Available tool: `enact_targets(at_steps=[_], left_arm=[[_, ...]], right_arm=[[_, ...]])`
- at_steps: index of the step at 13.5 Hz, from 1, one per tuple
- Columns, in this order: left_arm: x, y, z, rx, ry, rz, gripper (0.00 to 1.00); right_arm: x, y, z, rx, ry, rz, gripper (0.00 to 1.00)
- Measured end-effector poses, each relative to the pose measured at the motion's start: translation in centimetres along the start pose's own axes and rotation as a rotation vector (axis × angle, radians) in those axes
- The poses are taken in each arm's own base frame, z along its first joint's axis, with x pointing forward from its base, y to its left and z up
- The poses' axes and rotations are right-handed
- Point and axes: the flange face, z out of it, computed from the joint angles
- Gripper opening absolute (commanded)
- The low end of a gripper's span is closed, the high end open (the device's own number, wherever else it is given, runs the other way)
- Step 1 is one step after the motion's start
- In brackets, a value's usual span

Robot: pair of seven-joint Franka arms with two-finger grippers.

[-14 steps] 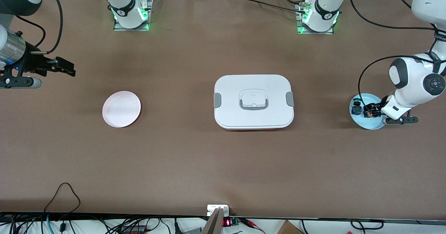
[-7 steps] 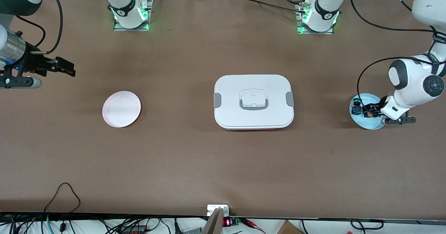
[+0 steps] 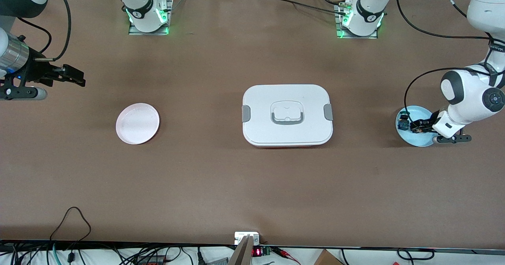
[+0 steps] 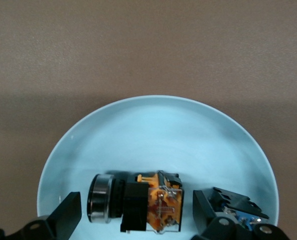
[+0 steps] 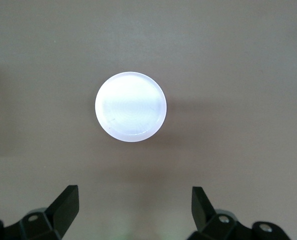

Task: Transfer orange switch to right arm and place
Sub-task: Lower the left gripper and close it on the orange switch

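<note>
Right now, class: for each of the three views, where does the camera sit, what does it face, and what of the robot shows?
Front view: high across the table, facing both bases; left gripper is low over the blue plate, right gripper waits open above the table's edge.
Left wrist view: looks down past open fingers straddling the orange switch.
Right wrist view: looks down between open fingers at the pink plate.
Shared: front and left wrist views both show the blue plate and orange switch.

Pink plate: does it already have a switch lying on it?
No, the pink plate holds nothing; the orange switch lies on the blue plate.
</note>
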Motion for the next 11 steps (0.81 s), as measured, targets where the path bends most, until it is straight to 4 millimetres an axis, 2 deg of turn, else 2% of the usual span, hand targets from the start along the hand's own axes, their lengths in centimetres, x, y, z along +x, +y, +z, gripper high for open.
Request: enact_targets(at_steps=[4, 5, 6, 7, 8, 11], left_arm=[[0.4, -0.1, 0.0, 0.000, 0.006, 0.008, 0.90], [0.4, -0.1, 0.0, 0.000, 0.007, 0.008, 0.84], [0.5, -0.1, 0.0, 0.000, 0.007, 0.009, 0.67], [0.5, -0.1, 0.0, 0.000, 0.008, 0.011, 0.58], [0.6, -0.2, -0.1, 0.000, 0.010, 0.016, 0.52], [0.7, -0.2, -0.1, 0.000, 0.013, 0.025, 0.43]], right_arm=[[0.2, -0.1, 0.3, 0.000, -0.005, -0.001, 1.00], [0.3, -0.2, 0.5, -0.001, -0.009, -0.003, 1.00], [0.4, -0.3, 0.7, -0.001, -0.013, -0.004, 1.00], [0.4, -0.4, 0.8, -0.001, -0.016, -0.007, 1.00], [0.5, -0.6, 0.9, -0.002, -0.016, -0.010, 1.00], [0.5, -1.0, 0.9, -0.002, -0.016, -0.018, 1.00]])
